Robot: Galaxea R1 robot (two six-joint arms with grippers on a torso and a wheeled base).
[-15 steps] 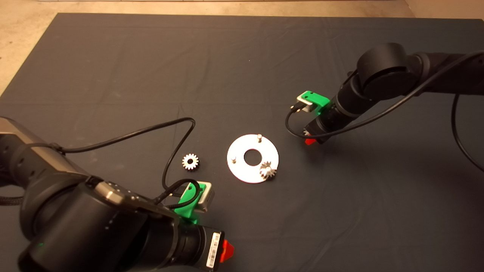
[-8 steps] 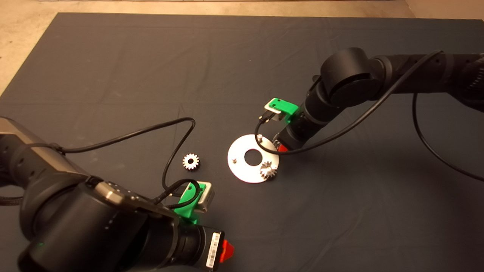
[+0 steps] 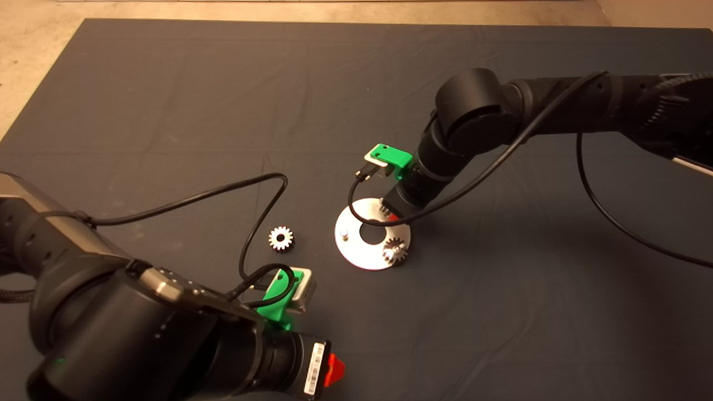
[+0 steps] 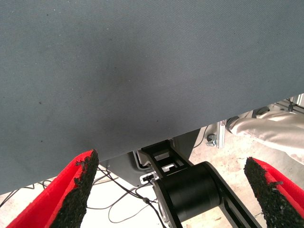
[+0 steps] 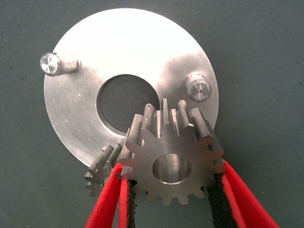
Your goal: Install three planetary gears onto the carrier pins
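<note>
Gear (image 5: 171, 161) sits clamped between right hand (image 5: 173, 190) fingers, above disc (image 5: 85, 128) near a bare pin (image 5: 198, 88); left hand (image 4: 171, 190) gapes wide.

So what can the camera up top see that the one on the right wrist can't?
Only the head view shows the loose gear lying on the mat beside the disc, both black arms, and the idle left gripper at the lower left.

Only the right wrist view shows the right gripper with its red fingers shut on a gear, held above the disc, with both bare pins in sight.

Both show the shiny disc, a bare pin, and the gear already on its pin.
</note>
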